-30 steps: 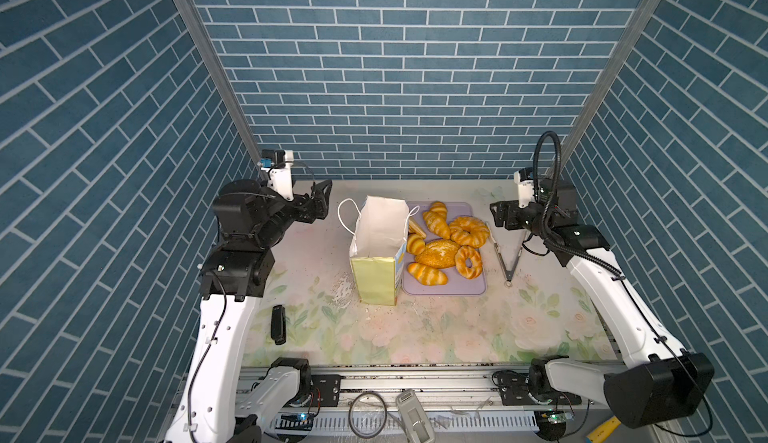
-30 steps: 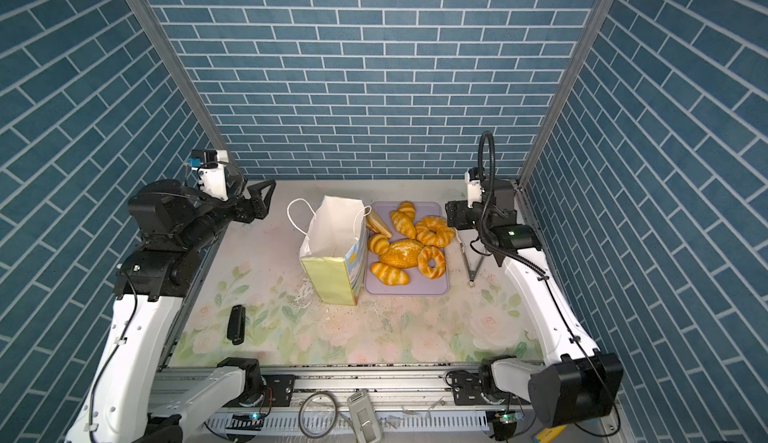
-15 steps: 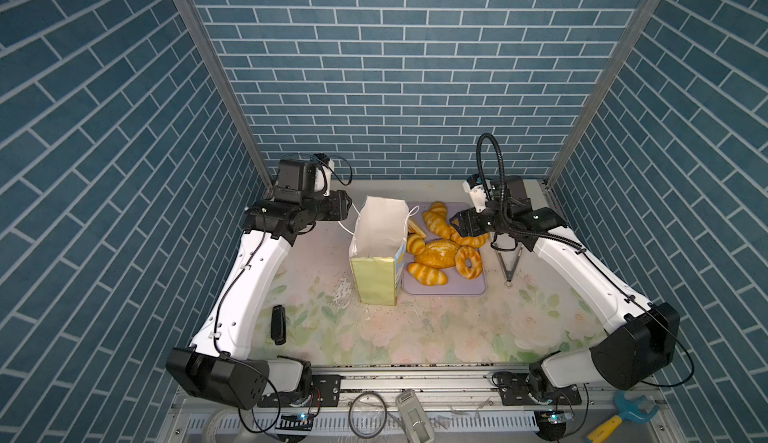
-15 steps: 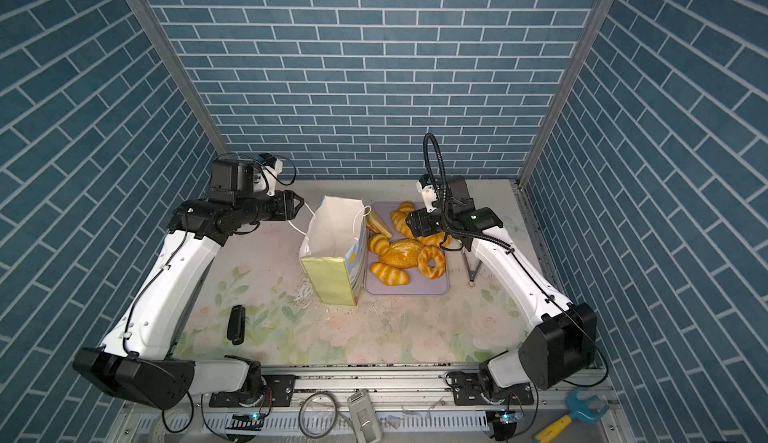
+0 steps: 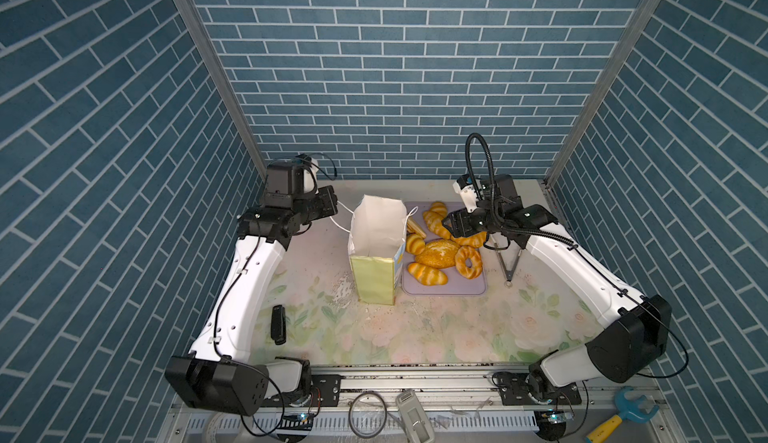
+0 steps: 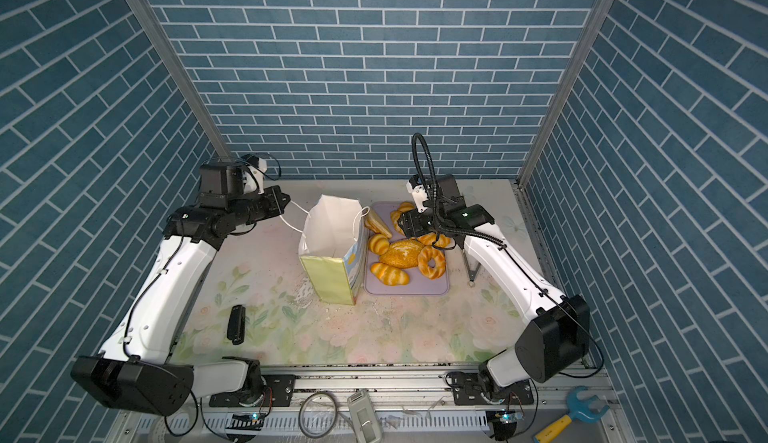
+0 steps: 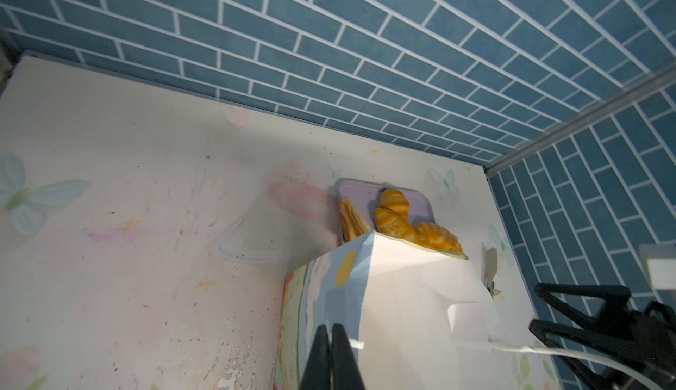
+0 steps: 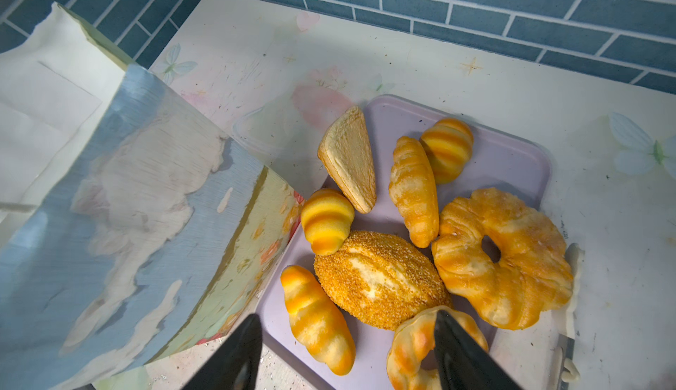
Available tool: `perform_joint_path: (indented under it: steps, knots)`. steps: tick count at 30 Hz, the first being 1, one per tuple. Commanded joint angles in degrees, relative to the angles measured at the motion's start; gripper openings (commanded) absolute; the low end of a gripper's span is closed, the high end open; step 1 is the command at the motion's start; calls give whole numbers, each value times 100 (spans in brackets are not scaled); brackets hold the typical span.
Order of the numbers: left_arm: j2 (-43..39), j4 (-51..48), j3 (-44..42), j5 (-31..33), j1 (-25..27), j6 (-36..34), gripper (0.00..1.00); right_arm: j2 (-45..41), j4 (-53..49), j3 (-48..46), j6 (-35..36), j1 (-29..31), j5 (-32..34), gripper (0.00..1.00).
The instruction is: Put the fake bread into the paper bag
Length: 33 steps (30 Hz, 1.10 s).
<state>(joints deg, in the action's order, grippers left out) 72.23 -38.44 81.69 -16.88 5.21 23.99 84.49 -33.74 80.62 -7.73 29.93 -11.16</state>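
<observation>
In both top views the paper bag [image 5: 376, 245] stands upright at the middle of the table [image 5: 415, 328], with its mouth open. I can only see white paper inside. The fake bread [image 5: 436, 254] is heaped on the lilac tray [image 5: 444, 289], which touches the bag on its right. The left tool [image 5: 332, 208], left of the bag, meets the end of the white cord handle [image 5: 341, 224]. The right tool [image 5: 446, 224] hangs over the upper part of the tray.

In the left wrist view, the left tool [image 7: 331, 348] at the bottom edge has its fingers pressed flat together. A sliver of white cord shows beside them, so it looks pinched on the handle. The bag's wall [image 7: 402, 296] fills the lower right, with pastries [image 7: 395, 221] peeking above it.

In the right wrist view, the right tool [image 8: 347, 351] at the bottom edge has its fingers spread wide and holds nothing. One finger crosses a twisted ring [image 8: 413, 348]. I count eight pieces on the tray [image 8: 512, 165], the seeded loaf [image 8: 376, 278] among them. The bag [image 8: 146, 205] is at the left.

I judge the task barely begun: the bag is steadied, no bread has been lifted, and every piece is left to move.
</observation>
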Motion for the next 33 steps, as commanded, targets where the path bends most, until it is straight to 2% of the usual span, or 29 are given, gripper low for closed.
perform_joint_path:
  steps: [1,5,16,18,20,22,27,30,33]
  knots:
    - [-451,472,-449,-174,-409,473,0,85,-157,138,-168,39,61,74]
    - [-818,673,-877,-178,-629,657,0,162,-177,208,-166,32,87,74]
    - [-1134,912,-1134,-325,-629,945,1,435,-169,439,-177,74,10,76]
    - [-1158,972,-1193,-365,-631,963,8,453,-166,446,-177,69,45,77]
    - [-1136,1047,-1201,-431,-630,928,22,479,-198,496,-221,74,181,78]
    - [-1060,1053,-1102,-571,-627,842,29,506,-271,584,-304,73,289,80]
    - [-884,662,-643,-636,-627,351,52,514,-555,796,-434,74,867,85]
    - [-852,316,-400,-383,-620,-132,60,495,-870,841,-613,56,1493,87]
    - [-721,-171,-63,-71,-619,-855,64,226,-986,579,-987,-78,2262,90]
